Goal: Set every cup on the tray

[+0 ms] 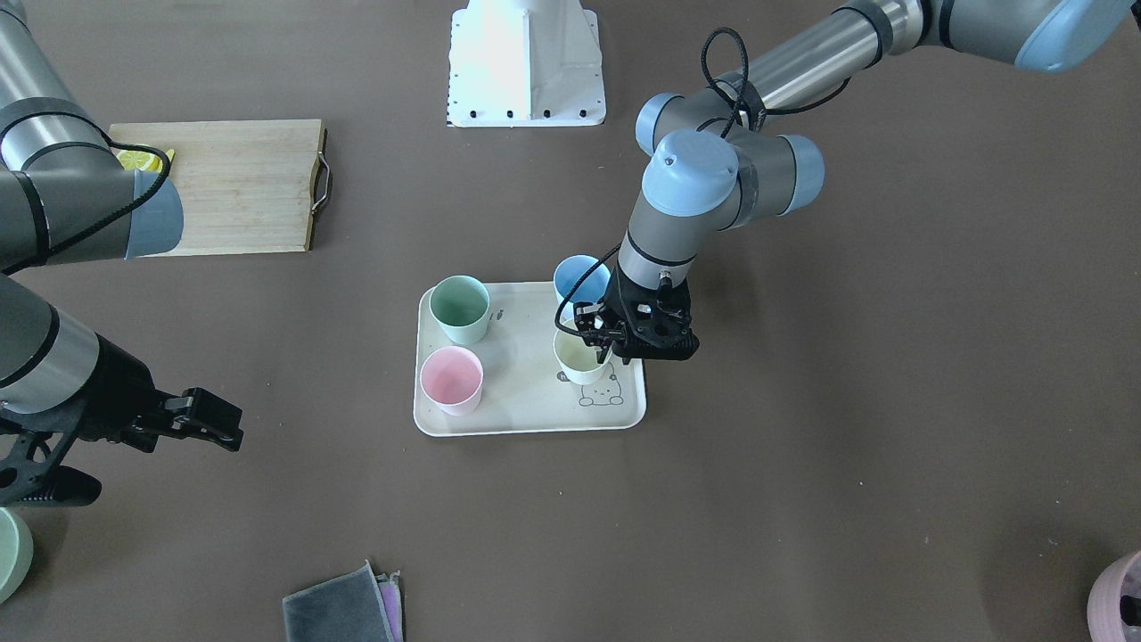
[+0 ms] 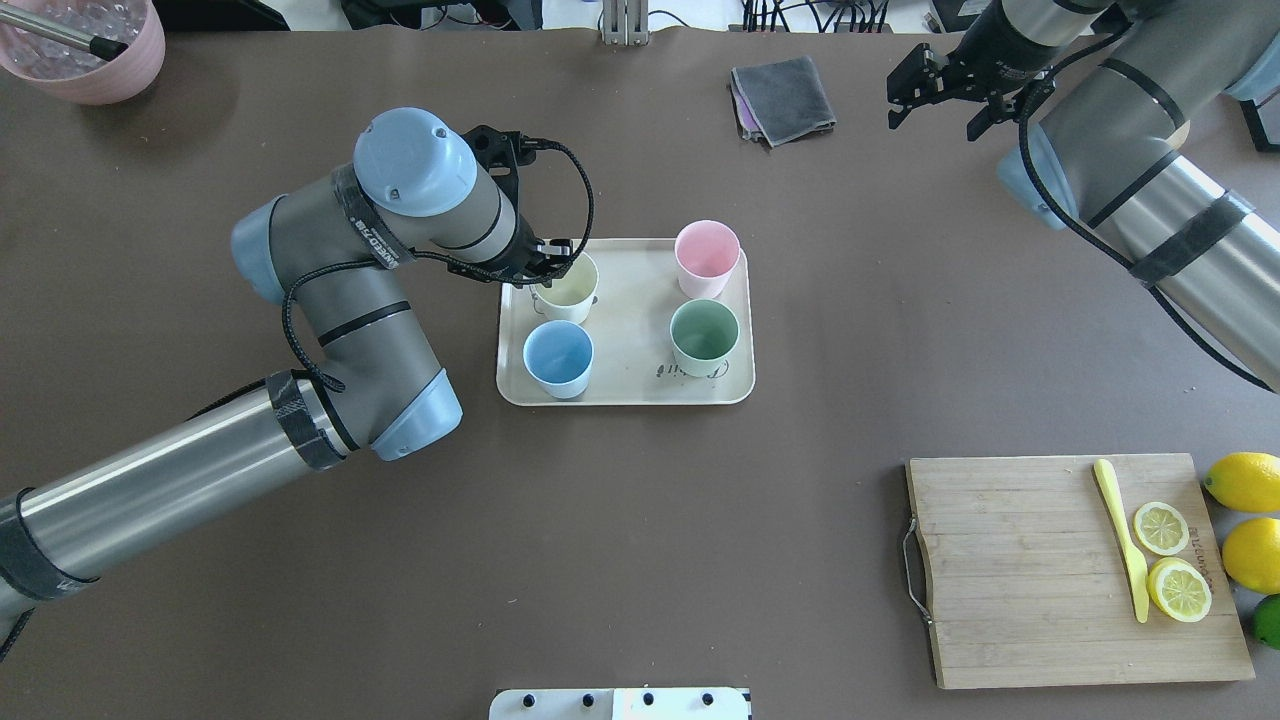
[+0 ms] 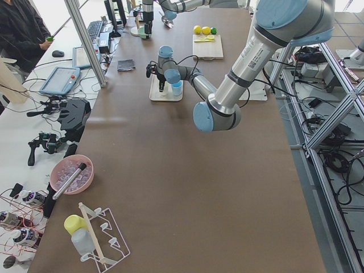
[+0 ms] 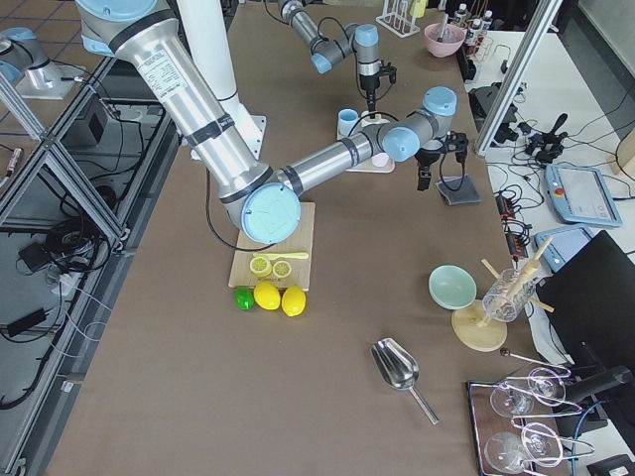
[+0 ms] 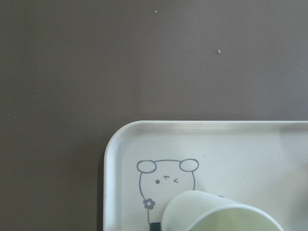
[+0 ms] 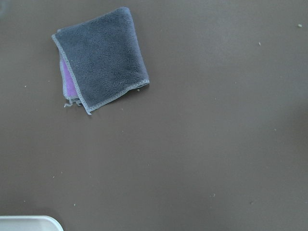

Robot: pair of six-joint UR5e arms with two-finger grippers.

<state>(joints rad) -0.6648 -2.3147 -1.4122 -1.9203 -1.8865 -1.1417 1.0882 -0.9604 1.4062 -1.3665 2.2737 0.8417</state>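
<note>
The beige tray (image 1: 526,406) with the bunny drawing lies mid-table and also shows in the overhead view (image 2: 630,385). Four cups stand on it: mint green (image 1: 460,308), light blue (image 1: 578,275), pink (image 1: 451,380) and cream-white (image 1: 578,358). My left gripper (image 1: 608,349) reaches down over the cream cup (image 2: 570,292), its fingers opening at the cup's rim at the side nearest the arm. In the left wrist view the cream cup (image 5: 216,214) covers part of the bunny on the tray (image 5: 115,144). My right gripper (image 2: 932,108) hovers open and empty, well away from the tray.
A folded grey cloth (image 2: 785,95) lies near the right gripper. A wooden cutting board (image 2: 1040,570) holds lemon slices and a yellow knife, with whole lemons (image 2: 1245,482) beside it. A pink bowl (image 2: 85,45) stands at the far left corner. The robot's white base (image 1: 526,62) stands at the table's edge.
</note>
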